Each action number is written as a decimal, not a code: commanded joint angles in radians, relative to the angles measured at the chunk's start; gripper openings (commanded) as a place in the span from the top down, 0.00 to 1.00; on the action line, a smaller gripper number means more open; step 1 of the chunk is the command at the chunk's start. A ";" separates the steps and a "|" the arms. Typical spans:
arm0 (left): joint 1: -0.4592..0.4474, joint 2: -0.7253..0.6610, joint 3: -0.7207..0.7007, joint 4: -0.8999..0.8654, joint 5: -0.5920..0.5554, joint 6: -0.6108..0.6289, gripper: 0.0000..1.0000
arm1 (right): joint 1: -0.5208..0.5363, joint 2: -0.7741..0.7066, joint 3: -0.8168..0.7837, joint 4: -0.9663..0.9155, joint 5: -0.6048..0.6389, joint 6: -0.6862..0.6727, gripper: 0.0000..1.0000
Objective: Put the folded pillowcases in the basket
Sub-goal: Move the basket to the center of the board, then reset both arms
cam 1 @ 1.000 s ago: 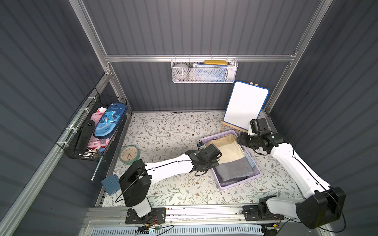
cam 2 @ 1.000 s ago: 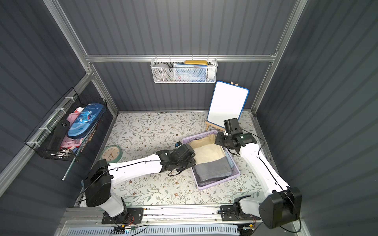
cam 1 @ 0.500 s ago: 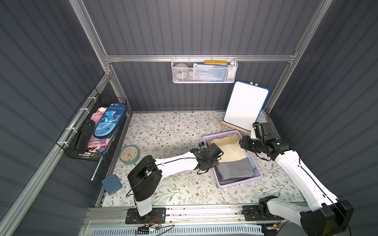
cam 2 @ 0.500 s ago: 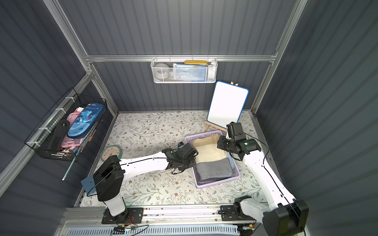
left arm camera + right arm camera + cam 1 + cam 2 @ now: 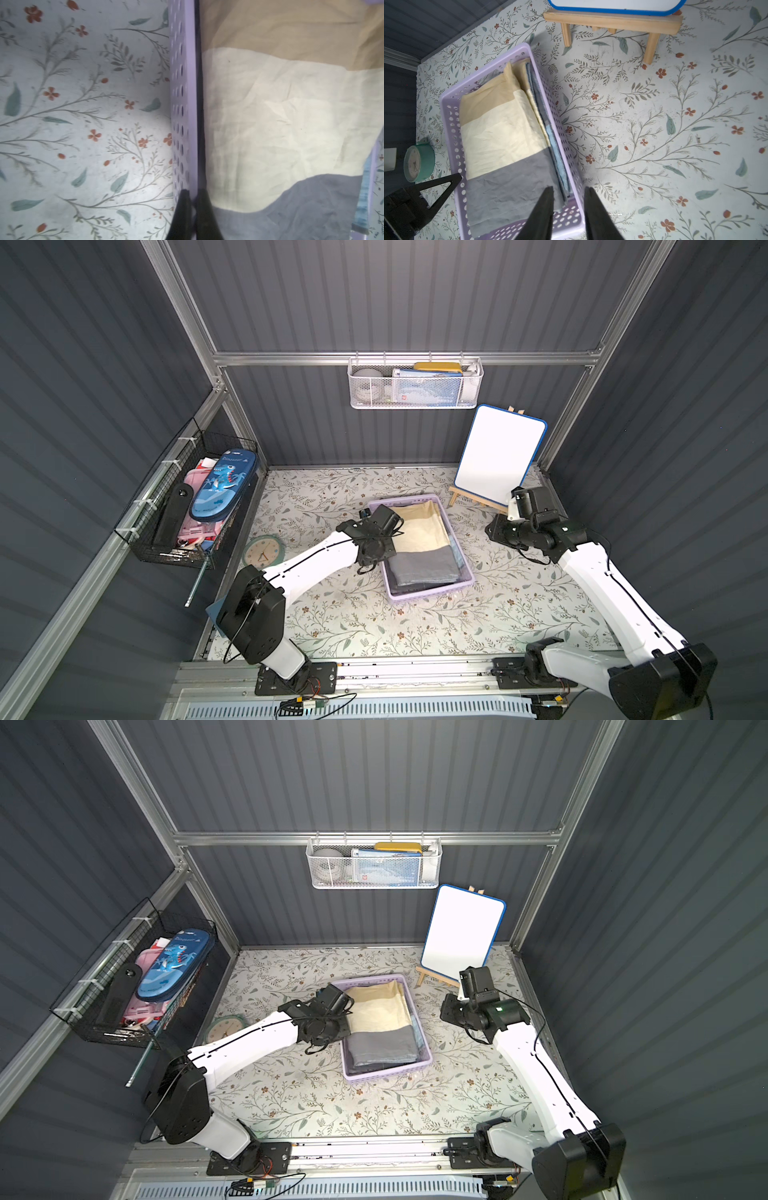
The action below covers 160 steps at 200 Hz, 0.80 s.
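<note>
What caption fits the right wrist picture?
Folded tan, cream and grey pillowcase lying inside the shallow lavender plastic basket.

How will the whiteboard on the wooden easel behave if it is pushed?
The whiteboard probably tips easily: it stands tall, leaning on a low wooden easel. It looks thin and rigid, so likely light; a low push might slide it.

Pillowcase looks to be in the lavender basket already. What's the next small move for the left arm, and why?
Probably open the left gripper and lift it off the basket. Its jaws are shut on the side wall, one finger outside, one inside, while the folded pillowcase lies inside it. The right gripper hangs open off to the side, holding nothing.
</note>
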 commanded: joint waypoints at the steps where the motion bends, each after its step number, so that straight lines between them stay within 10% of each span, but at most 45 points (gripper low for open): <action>1: 0.039 0.005 -0.013 -0.049 -0.022 0.124 0.92 | 0.000 -0.004 -0.004 -0.008 -0.017 0.013 0.70; 24: 0.069 0.050 -0.012 -0.051 -0.017 0.138 0.85 | 0.002 0.020 -0.007 -0.002 -0.050 0.002 0.68; 76: 0.119 0.010 -0.023 -0.047 -0.039 0.109 0.01 | 0.113 0.184 -0.087 0.188 -0.268 -0.001 0.46; 160: 0.126 -0.157 -0.035 -0.033 -0.012 0.052 0.01 | 0.402 0.332 -0.103 0.230 -0.064 0.057 0.47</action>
